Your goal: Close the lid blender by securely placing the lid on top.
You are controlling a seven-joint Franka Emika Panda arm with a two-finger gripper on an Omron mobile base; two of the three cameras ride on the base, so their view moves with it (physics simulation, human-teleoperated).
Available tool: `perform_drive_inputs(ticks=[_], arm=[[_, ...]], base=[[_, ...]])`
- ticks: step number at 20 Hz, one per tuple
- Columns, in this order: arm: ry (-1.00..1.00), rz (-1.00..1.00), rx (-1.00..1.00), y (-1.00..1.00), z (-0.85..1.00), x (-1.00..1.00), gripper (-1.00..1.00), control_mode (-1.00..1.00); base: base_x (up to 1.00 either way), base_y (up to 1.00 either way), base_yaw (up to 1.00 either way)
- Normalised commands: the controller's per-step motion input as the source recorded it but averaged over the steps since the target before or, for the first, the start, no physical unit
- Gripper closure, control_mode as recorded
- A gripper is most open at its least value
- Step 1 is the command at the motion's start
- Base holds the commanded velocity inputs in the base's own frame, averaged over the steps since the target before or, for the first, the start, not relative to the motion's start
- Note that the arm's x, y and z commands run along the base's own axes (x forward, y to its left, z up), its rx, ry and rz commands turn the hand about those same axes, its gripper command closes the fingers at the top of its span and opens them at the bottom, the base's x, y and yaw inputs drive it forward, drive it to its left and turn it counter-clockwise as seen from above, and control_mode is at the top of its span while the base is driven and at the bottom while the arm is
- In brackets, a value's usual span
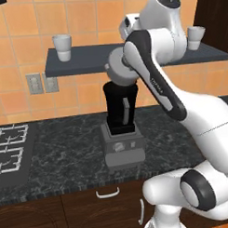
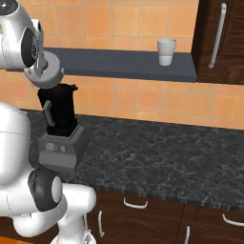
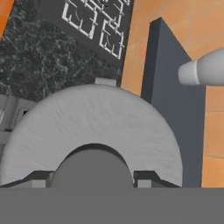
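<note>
Left base view: blender [image 1: 120,116] on the dark table [image 1: 66,150], black jar on grey dial base; lid [image 1: 120,68] just above the jar's mouth, at the end of the arm; white cup [image 1: 63,47] on the wall shelf [image 1: 81,59] above and left of the blender; stove grate [image 1: 10,147] left of the blender. Right base view: lid [image 2: 50,70] tilted, over the blender [image 2: 59,128] top; whether touching cannot be told. Hand view: fingers [image 3: 144,177] either side of the lid's [image 3: 96,127] raised knob, gripping it; blender base partly visible beneath.
</note>
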Motion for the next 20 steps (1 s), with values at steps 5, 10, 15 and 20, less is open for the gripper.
perform_drive_inputs(ticks=[5,10,15,20], arm=[[0.16,0.02,-0.03,0.02,0.02,0.39,1.0,-1.0],[0.12,0.0,0.0,0.0,0.0,0.31,1.0,-1.0],[0.06,0.0,-0.01,0.0,-0.04,0.04,1.0,-1.0],[0.09,0.0,0.0,0.0,-0.04,0.31,1.0,-1.0]], base=[[0.0,0.0,0.0],[0.0,0.0,0.0],[0.0,0.0,0.0],[0.0,0.0,0.0]])
